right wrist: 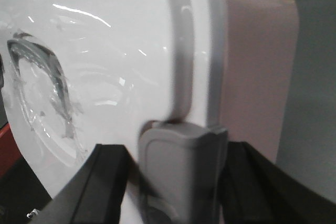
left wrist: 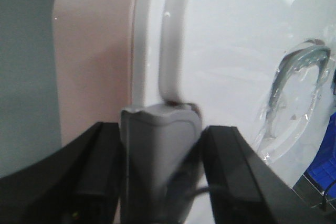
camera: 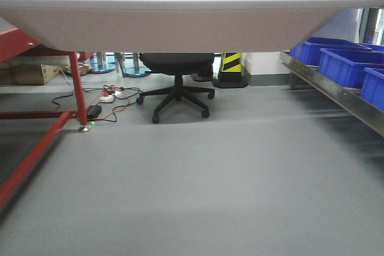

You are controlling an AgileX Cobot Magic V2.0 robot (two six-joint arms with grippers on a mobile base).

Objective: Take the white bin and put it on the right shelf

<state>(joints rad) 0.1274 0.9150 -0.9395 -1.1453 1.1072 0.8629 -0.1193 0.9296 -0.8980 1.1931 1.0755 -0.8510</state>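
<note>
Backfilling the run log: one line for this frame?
white bin: held aloft, lid on | left end effector: clamped on its grey latch | right end effector: likewise | right shelf: bin not yet on it

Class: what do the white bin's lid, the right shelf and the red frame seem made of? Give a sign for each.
White bin lid: likely plastic, glossy, with highlights. Right shelf: apparently bare steel, grey sheen. Red frame: probably painted metal, thin legs.

Ahead of you: black office chair (camera: 177,64), striped bollard (camera: 231,63)
Your left: red frame (camera: 75,88), floor cables (camera: 117,95)
Your right: blue crates (camera: 348,64)
</note>
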